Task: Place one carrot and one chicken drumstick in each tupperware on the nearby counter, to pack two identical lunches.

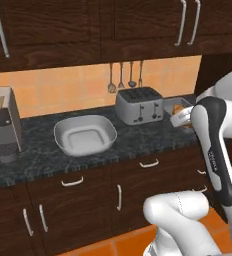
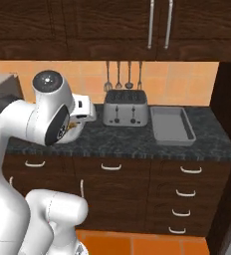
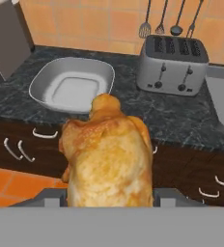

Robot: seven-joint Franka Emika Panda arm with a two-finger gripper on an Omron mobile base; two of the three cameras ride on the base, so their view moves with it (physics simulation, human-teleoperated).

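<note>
Kitchen with orange tiled backsplash, dark brown wood cabinets, curved silver handles. Dark black-grey marbled stone worktop [image 1: 138, 137] runs along the wall, glossy and speckled. On it: wide light-grey bowl-like tupperware with rounded corners [image 1: 85, 135], smooth plastic, nothing in it; further right a shallow rectangular light-grey tray-like tupperware [image 2: 172, 125], also bare inside. Between the two stands a brushed silver four-slot toaster [image 2: 125, 108], with metal utensils [image 2: 123, 75] hanging on the wall above it. Grey boxy coffee machine [image 1: 4, 124] at the far left end.

Jaws [image 3: 109, 200] clamped on a golden-brown cooked chicken drumstick [image 3: 106, 154] (bumpy, roasted skin, bulbous end nearest the camera, narrower end pointing away); the finger tips sit either side of it, pressed against the meat. Drumstick is held up in the air in front of the cabinets, off the worktop, roughly facing the bowl-like tupperware.
</note>
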